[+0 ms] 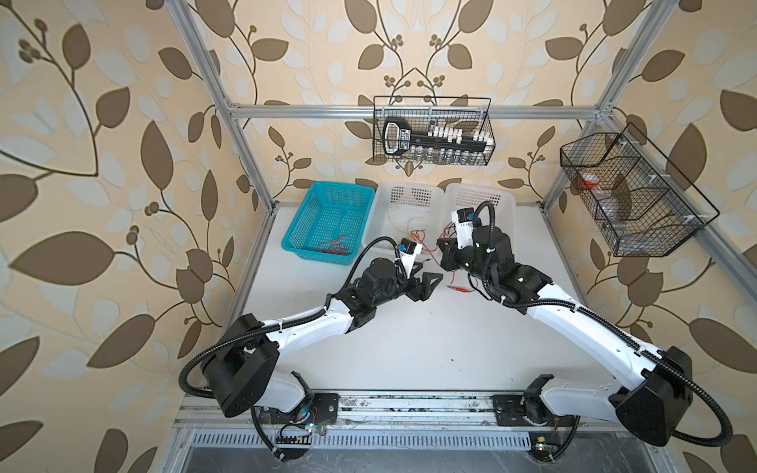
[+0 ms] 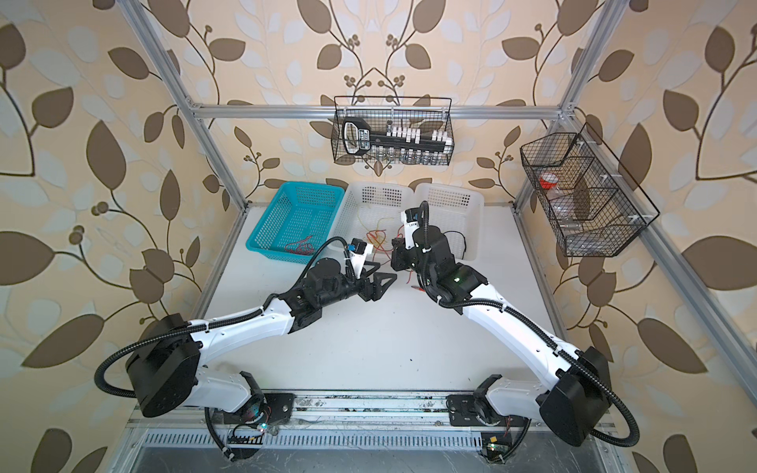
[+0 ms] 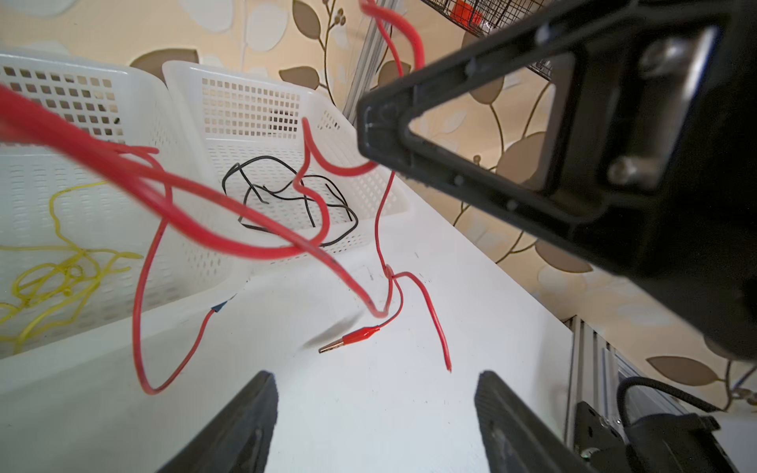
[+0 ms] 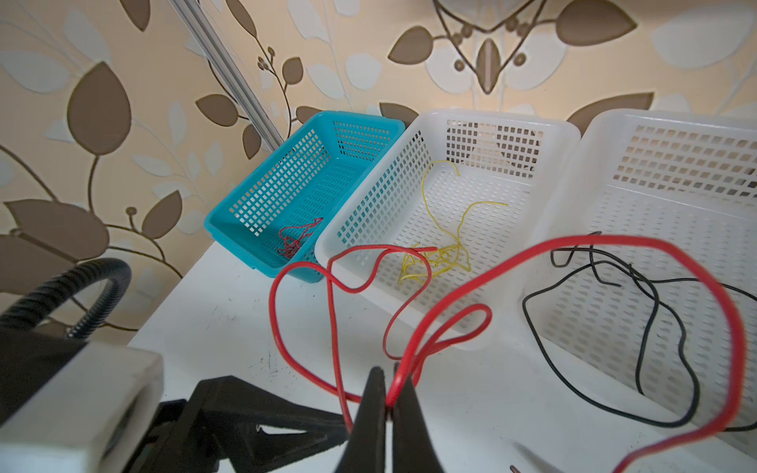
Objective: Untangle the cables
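Separating the red cable (image 4: 614, 239): right end effector (image 4: 389, 403) pinches it; left end effector (image 3: 375, 383), spread, should next grip a loop.

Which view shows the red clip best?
Left wrist: the red clip lies sharp and unobstructed on the table. Both top views show only a tiny red fleck; I cannot find it in the right wrist view.

The left basket (image 1: 340, 196), middle basket (image 1: 409, 196) and right basket (image 1: 479, 196) line the back of the table (image 1: 409, 348); cables (image 4: 434, 256) lie in each.
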You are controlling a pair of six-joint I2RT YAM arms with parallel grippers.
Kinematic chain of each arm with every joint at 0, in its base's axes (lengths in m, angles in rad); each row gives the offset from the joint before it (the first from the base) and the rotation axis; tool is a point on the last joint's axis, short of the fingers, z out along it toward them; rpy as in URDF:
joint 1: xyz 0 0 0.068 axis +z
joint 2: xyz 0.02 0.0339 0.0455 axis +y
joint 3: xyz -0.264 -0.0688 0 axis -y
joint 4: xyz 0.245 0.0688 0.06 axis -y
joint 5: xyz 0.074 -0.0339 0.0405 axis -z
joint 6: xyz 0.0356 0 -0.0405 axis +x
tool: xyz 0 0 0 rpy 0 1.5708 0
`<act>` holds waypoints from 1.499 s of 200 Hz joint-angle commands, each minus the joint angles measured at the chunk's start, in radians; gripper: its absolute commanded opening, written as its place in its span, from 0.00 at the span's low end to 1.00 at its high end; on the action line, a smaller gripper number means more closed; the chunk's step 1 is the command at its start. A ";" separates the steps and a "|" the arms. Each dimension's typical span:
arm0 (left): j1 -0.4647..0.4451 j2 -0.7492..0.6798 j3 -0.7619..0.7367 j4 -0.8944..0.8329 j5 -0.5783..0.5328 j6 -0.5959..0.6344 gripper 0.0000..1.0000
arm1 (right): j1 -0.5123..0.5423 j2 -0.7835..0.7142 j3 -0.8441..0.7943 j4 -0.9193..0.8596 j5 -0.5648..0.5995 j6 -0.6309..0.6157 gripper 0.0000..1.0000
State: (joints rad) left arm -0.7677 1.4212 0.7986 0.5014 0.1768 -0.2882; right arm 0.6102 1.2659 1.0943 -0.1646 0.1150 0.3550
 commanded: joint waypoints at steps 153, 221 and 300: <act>-0.016 0.106 0.083 0.235 -0.074 -0.048 0.00 | -0.014 -0.060 -0.038 0.024 -0.006 0.035 0.00; -0.016 -0.018 0.058 0.039 -0.061 -0.031 0.00 | -0.088 -0.123 -0.098 -0.026 0.064 0.036 0.00; -0.013 -0.287 0.030 -0.330 -0.391 0.013 0.00 | -0.187 -0.218 -0.246 -0.091 0.089 0.047 0.00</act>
State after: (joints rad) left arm -0.7788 1.2411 0.8391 0.2901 -0.0528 -0.3153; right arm 0.4450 1.0855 0.8944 -0.2111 0.1696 0.3897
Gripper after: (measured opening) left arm 0.048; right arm 0.048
